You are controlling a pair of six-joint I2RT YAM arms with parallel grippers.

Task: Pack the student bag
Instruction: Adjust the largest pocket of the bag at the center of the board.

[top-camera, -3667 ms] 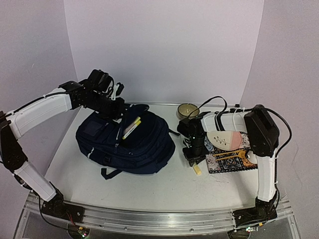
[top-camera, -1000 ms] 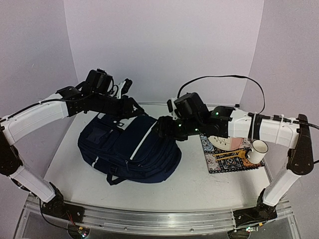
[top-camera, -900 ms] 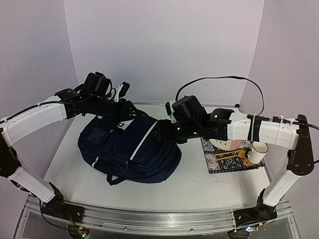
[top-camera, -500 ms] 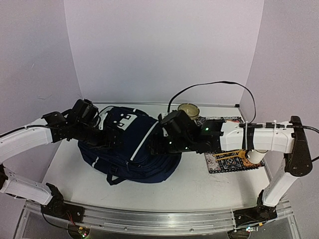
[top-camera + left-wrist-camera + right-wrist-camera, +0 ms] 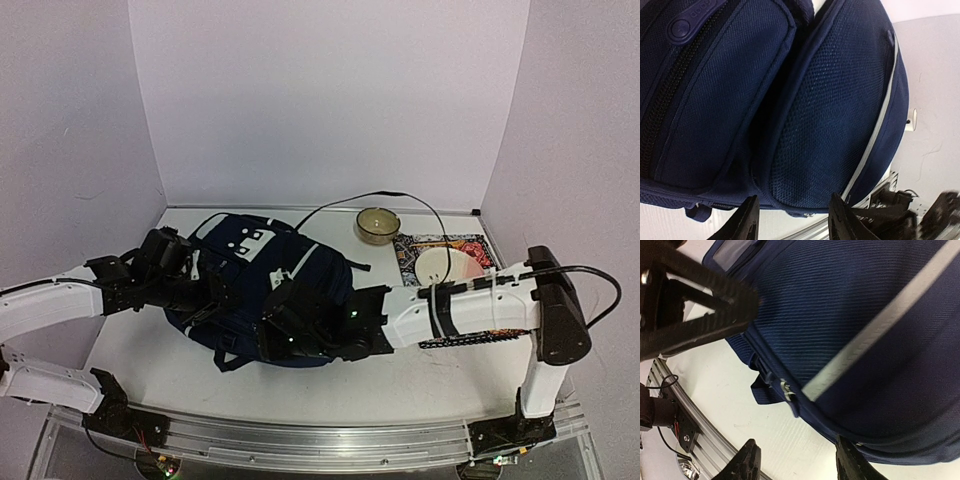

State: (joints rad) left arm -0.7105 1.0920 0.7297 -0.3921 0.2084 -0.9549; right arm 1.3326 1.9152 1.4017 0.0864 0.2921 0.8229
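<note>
White table (image 5: 420, 375): student bag (image 5: 250, 250), round badge (image 5: 690, 26) lettering unreadable; left fingers (image 5: 747, 220), right fingers (image 5: 746, 462) apart, empty.

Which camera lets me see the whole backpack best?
The top external view: only it fits the whole navy backpack in. The left wrist view shows just its mesh side and a zipped pocket up close; the right wrist view shows just a grey stripe and the lower edge.

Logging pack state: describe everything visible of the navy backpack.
The large dark navy fabric backpack lies on the white table. Mesh-weave pockets, grey-white stripes, a light patch at its far end, one zipper shut, strap loop at its near edge. Open beside it: left end effector and right end effector; contact unclear.
</note>
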